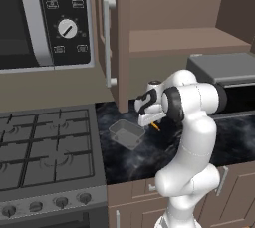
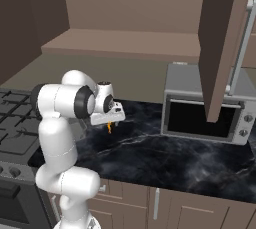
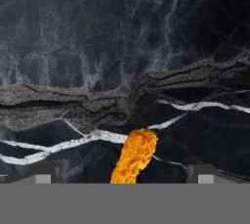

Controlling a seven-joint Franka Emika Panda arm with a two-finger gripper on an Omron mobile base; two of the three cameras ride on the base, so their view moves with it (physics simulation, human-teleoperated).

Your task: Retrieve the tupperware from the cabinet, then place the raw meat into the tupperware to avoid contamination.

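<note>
Tupperware (image 1: pixel 127 133) sat out on the black desk (image 2: pixel 200 163) below the open cabinet (image 1: pixel 189 40); pincer (image 3: pixel 124 176) hung spread wide astride the raw meat (image 3: pixel 135 155), nothing grasped, transfer left.

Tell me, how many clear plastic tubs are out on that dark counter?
1. The tupperware sits on the black marble counter, left of the claw and the orange raw meat. Others may be hidden behind the arm.

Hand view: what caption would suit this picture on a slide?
Open jaws straddle the orange raw meat lying on the black marble counter.
</note>
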